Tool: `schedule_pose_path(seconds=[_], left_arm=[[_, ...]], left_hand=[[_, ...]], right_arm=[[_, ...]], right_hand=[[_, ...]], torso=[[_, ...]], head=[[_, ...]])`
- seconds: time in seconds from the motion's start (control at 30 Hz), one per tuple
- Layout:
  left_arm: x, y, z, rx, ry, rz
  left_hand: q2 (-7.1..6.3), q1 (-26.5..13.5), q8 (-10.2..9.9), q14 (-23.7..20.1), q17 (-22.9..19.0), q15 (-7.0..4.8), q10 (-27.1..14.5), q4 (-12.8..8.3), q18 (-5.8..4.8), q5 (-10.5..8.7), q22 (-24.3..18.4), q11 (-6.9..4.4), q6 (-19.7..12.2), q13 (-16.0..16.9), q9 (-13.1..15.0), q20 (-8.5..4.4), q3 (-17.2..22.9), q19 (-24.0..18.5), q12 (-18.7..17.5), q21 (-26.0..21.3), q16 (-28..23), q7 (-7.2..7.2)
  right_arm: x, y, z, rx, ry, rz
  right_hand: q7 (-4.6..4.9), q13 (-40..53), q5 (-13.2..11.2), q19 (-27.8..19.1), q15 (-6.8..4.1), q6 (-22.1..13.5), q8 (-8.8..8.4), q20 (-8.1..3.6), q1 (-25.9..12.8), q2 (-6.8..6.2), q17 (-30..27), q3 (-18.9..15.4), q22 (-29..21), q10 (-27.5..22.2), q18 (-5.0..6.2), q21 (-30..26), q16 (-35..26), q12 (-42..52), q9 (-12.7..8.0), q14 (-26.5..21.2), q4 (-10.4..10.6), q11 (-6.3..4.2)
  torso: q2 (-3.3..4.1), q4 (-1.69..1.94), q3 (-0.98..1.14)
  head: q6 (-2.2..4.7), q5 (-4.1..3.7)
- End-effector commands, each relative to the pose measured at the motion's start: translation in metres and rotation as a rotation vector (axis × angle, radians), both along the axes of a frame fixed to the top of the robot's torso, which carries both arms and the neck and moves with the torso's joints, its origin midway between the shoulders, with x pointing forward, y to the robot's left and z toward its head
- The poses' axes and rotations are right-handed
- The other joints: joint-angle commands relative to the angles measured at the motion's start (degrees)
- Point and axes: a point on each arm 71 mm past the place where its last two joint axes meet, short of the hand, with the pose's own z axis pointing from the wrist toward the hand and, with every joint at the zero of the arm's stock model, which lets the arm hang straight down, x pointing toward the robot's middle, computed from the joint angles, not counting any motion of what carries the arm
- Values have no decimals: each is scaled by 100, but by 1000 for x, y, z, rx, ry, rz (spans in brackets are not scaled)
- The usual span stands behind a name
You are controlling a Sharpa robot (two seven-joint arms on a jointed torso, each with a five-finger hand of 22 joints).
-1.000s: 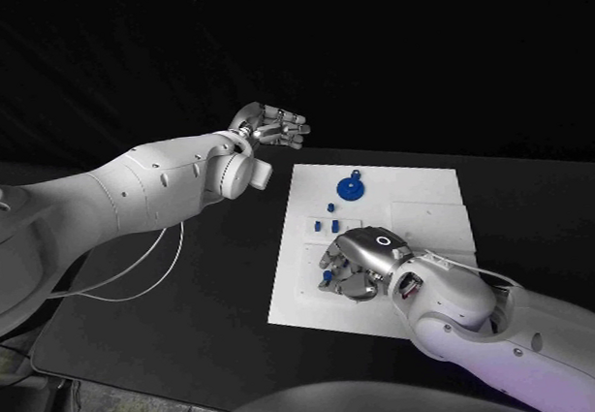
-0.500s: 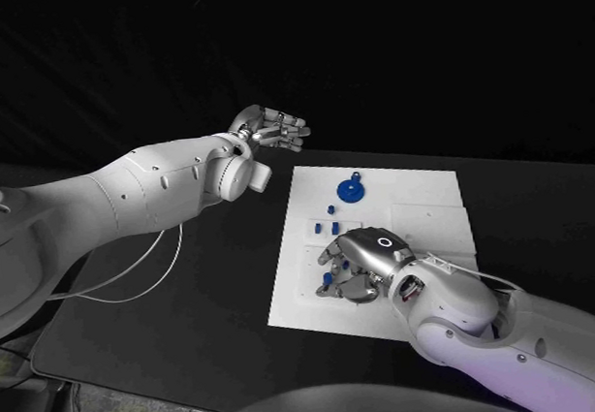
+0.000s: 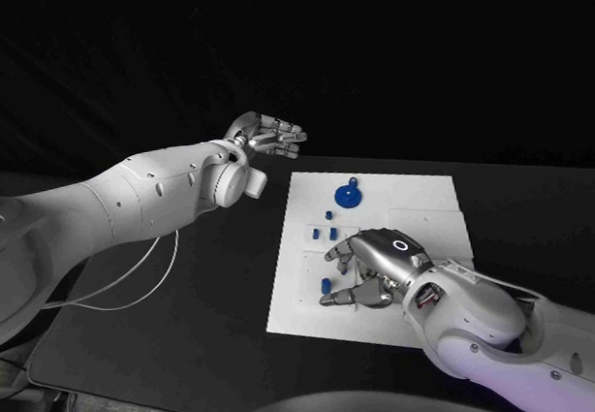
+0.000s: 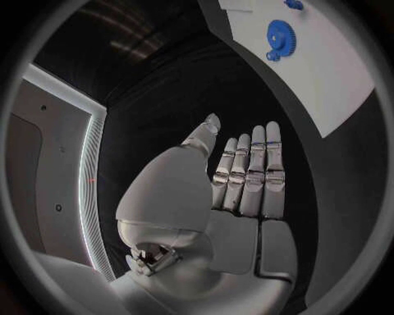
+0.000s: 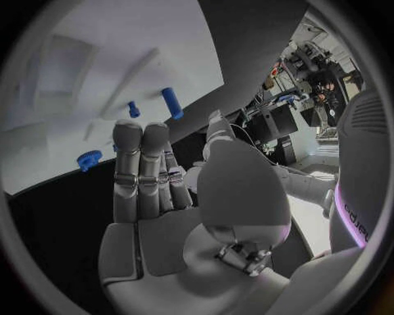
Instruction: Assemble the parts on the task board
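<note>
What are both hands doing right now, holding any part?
Left hand: open, holds nothing, raised off the task board.
Right hand: over the board; fingers extended, nothing seen in it.

The left arm reached out from the left, its left hand (image 3: 269, 134) raised, fingers straight and together, holding nothing. The right arm came in low, right hand (image 3: 373, 269) palm down, fingers loosely extended, empty.
</note>
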Motion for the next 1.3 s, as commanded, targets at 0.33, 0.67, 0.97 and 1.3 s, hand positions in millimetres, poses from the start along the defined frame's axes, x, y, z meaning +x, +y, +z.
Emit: schedule_pose_path(seconds=[0.33,0.67,0.97,1.3], left_arm=[[-2,-5,1,-62,-7,6],[-5,-3,0,-87,-2,17],[-7,2,-6,-99,10,30],[-11,3,-13,-96,27,23]], left_hand=[[81,-39,27,-6,10,0,-1,241,55,60,-368,-20,16,0,5,-2,21,106,-2,10,-24,-43],[76,-72,28,-20,9,6,8,389,49,63,-612,-21,19,0,5,4,38,156,-2,17,-23,-49],[79,-72,27,-21,9,5,6,386,49,68,-630,-22,12,0,5,4,40,158,-2,18,-23,-47],[79,-92,28,-19,12,6,-13,360,49,67,-685,-15,-22,1,5,4,28,175,-1,25,-23,-37]], right_arm=[[31,-44,30,149,54,-81],[62,-98,22,182,364,-227],[73,-144,12,179,519,-362],[65,-154,8,61,561,-463]], right_hand=[[-167,717,1401,289,-152,591,14,-148,-238,480,74,-136,314,650,-160,761,133,1053,247,51,-468,-279],[-377,2769,1513,292,-287,912,77,-277,-464,852,142,-189,415,337,-271,837,102,2676,1593,59,-438,-486],[-543,4692,2007,345,-369,791,12,-375,-582,1159,472,74,749,537,-340,1649,432,3828,3741,51,-1145,-618],[-499,6145,1608,359,-330,655,10,-318,-799,1131,1352,124,1010,982,-307,2065,963,4544,4042,29,-953,-579]], torso=[[-1,7,-13],[-18,-22,-12],[-74,-85,6],[-135,-114,24]], head=[[229,-239],[368,-886],[366,-1177],[172,-1315]])
